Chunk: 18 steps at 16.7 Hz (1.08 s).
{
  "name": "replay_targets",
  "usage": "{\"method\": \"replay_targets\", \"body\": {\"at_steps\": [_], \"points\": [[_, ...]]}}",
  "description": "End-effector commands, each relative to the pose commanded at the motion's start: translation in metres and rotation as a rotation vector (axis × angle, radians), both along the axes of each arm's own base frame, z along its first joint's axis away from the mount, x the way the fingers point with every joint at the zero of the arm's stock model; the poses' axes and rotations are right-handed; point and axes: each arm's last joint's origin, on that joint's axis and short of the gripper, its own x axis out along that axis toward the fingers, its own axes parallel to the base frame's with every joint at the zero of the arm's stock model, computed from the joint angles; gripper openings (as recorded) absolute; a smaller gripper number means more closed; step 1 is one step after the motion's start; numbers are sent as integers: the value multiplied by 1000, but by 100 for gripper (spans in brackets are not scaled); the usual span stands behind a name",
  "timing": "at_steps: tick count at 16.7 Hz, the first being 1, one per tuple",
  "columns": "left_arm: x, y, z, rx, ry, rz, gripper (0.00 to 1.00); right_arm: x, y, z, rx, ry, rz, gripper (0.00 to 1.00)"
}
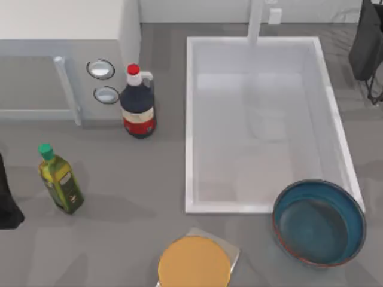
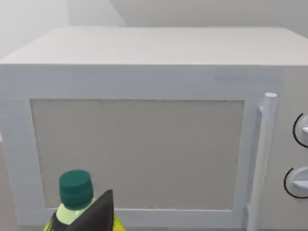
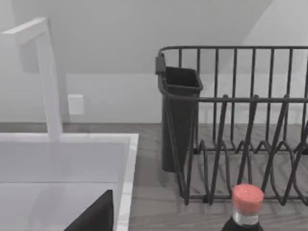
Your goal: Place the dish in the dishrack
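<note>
The dish (image 1: 319, 222) is a deep teal-blue bowl with a reddish-brown rim. It stands upright on the counter at the front right, against the sink's front right corner. The dishrack (image 1: 368, 48) is a dark wire frame at the far right edge, and the right wrist view shows its bars and a dark cup holder (image 3: 179, 120). My left arm (image 1: 8, 200) sits parked at the left edge, beside the green-capped bottle. A dark tip of my left gripper (image 2: 94, 216) and one of my right gripper (image 3: 96, 214) show in their wrist views. Nothing is held.
A white sink (image 1: 191, 119) with a faucet (image 1: 256, 21) fills the middle right. A microwave (image 1: 66, 36) stands at the back left. A red-capped dark bottle (image 1: 137, 104) and a green-capped oil bottle (image 1: 60, 179) stand on the left. An orange disc (image 1: 194, 262) lies at the front.
</note>
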Motion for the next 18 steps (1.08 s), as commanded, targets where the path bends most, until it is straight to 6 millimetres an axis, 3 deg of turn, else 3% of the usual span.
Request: {"method": "replay_targets", "body": {"at_steps": [3, 7, 12, 18], "points": [[0, 0, 0, 0, 0, 0, 100, 0, 0, 2, 4, 12, 4, 100], [0, 0, 0, 0, 0, 0, 100, 3, 6, 25, 47, 160, 42, 100], [0, 0, 0, 0, 0, 0, 100, 30, 20, 57, 98, 608, 82, 100], [0, 0, 0, 0, 0, 0, 100, 85, 54, 69, 71, 1186, 53, 100]]}}
